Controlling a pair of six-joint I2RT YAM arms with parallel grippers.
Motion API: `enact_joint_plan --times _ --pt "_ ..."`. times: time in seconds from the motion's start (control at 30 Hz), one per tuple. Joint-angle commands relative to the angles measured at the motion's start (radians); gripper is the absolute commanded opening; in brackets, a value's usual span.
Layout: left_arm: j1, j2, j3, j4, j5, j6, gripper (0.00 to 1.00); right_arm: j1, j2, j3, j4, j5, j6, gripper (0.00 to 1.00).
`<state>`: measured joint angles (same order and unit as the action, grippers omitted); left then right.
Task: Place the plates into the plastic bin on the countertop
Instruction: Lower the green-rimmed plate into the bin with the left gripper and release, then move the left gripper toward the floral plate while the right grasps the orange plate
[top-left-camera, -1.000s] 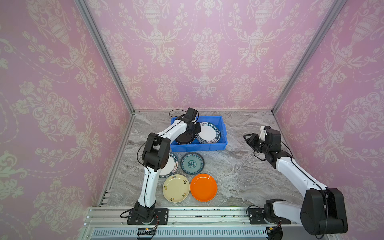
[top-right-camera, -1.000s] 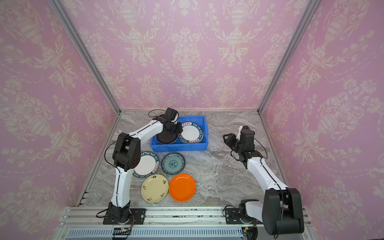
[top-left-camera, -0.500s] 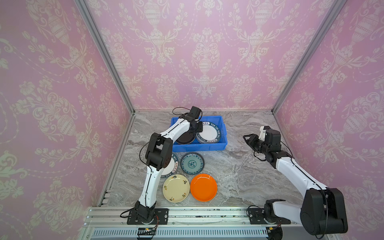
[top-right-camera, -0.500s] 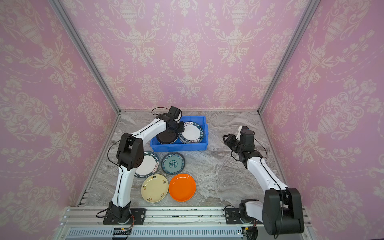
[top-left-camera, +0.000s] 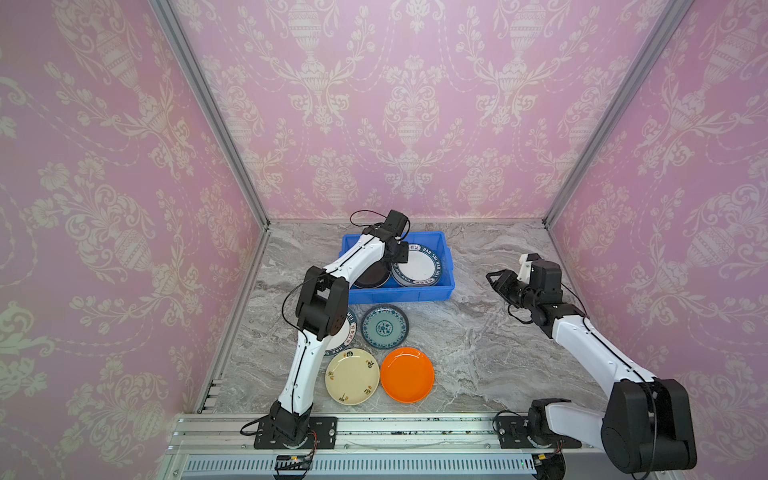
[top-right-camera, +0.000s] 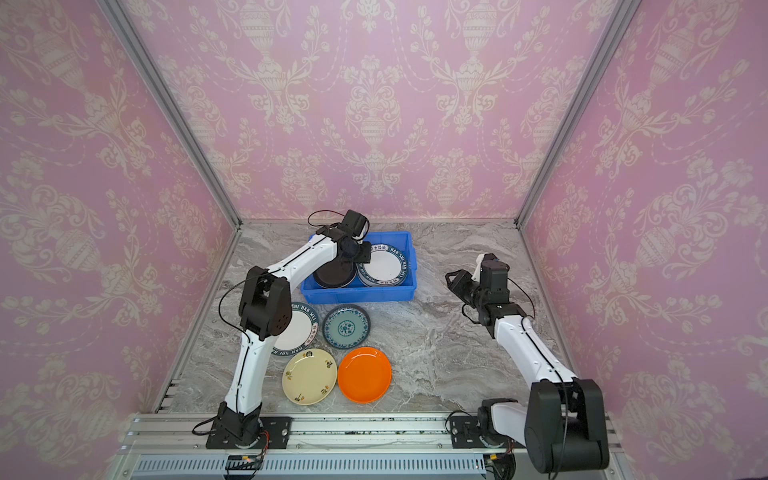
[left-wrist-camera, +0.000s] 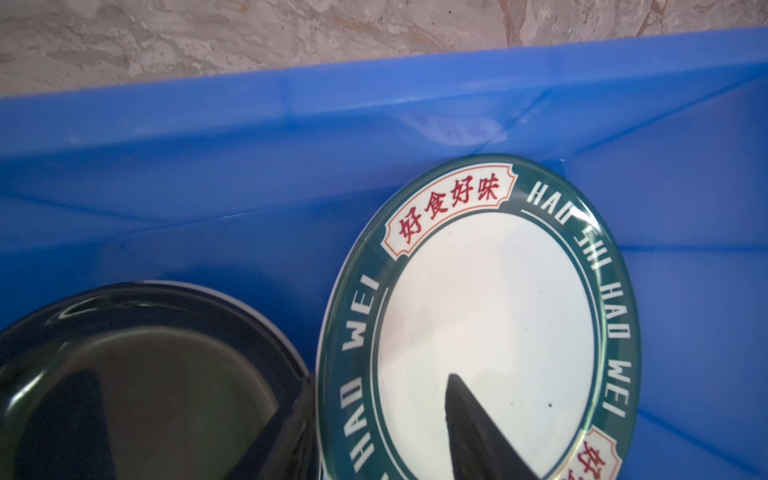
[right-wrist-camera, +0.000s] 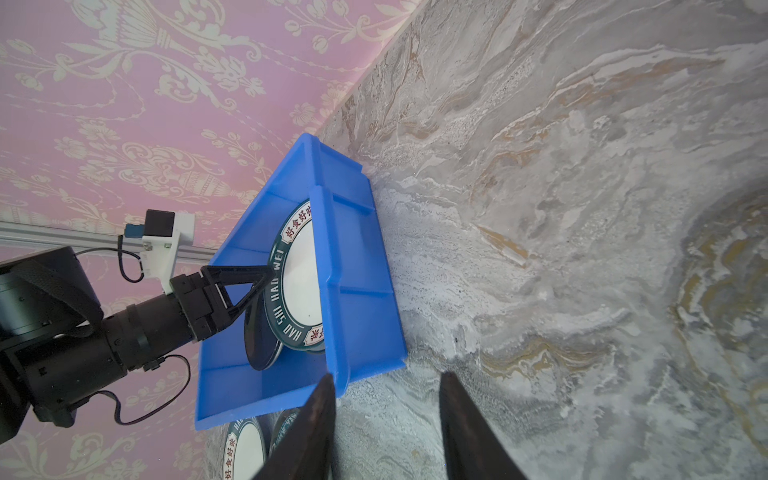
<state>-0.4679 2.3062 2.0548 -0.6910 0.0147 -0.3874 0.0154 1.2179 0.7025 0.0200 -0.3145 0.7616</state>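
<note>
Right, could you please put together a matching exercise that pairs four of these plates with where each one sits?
Plates:
1. black plate
2. teal plate
3. orange plate
4. lettered white plate outside the blue bin

Places:
a. on the countertop, between the bin and the orange plate
b. partly hidden behind the left arm
c. inside the bin
d. right of the cream plate in both top views

Pairs: 1-c, 2-a, 3-d, 4-b

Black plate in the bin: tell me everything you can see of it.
The black plate is round, shallow and glossy, with a raised rim catching light. In both top views it lies tilted in the left half of the blue bin, a thin white edge showing beneath it, its rim meeting the lettered plate beside it. The left gripper hangs above both, fingers apart, gripping nothing.
</note>
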Motion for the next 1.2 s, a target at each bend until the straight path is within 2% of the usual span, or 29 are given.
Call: enact_joint_plan --times 0.0,0.3,0.47,0.7,0.87,1.17 --pt "-0.015 0.025 0.047 -0.026 -0.017 0.037 0.53 0.011 -0.033 -0.014 -0.014 0.008 -0.024 0.43" --pt "-0.018 0.032 0.074 -0.029 -0.011 0.044 0.53 0.017 -0.06 -0.022 -0.028 0.011 -0.036 0.43" --pt "-0.017 -0.015 0.066 -0.037 0.008 0.058 0.57 0.051 -0.092 -0.021 -0.043 -0.055 -0.082 0.42" --pt "-0.022 -0.249 -0.195 0.116 0.119 0.078 0.63 0.122 -0.178 -0.019 -0.198 -0.125 -0.139 0.4" --pt "-0.025 -0.396 -0.357 0.152 0.122 0.083 0.65 0.202 -0.23 -0.022 -0.291 -0.156 -0.196 0.39" --pt "-0.054 -0.548 -0.532 0.171 0.252 0.008 0.64 0.308 -0.218 -0.085 -0.336 -0.15 -0.195 0.41"
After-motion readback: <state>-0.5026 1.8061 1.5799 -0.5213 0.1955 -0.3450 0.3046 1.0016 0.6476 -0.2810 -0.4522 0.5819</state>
